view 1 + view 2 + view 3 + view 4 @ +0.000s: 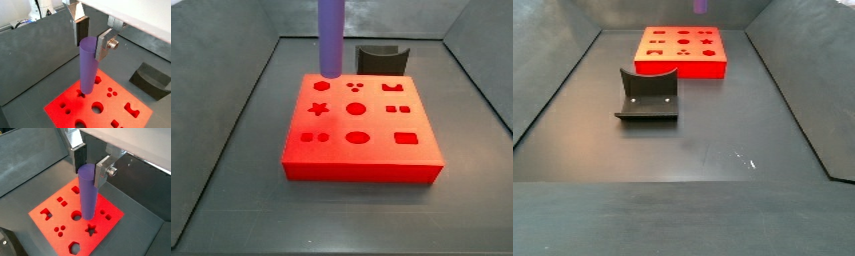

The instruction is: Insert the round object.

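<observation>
We see the long, slim, matte purple cylindrical peg (87,65) hanging upright in the centre of both wrist views, its upper end clamped between the flat silver fingers (105,44) of the gripper (91,40), which is closed on the peg. In a side view the peg (330,38) comes down from the top edge, left of centre, with its lower tip above the far left part of the flat red block with shaped cut-outs (358,135). We can tell from these views that the tip is still raised above the block. In a wrist view the tip sits near a round hole (77,216), though the alignment is hard to judge.

The dark grey notched block (382,58) stands behind the red block on the dark surface (700,150).

We judge the main risk to be misalignment: if the tip comes down on the rim of the hole or over the wrong cut-out, the peg could jam, tilt in the grip or slide between the pads.
</observation>
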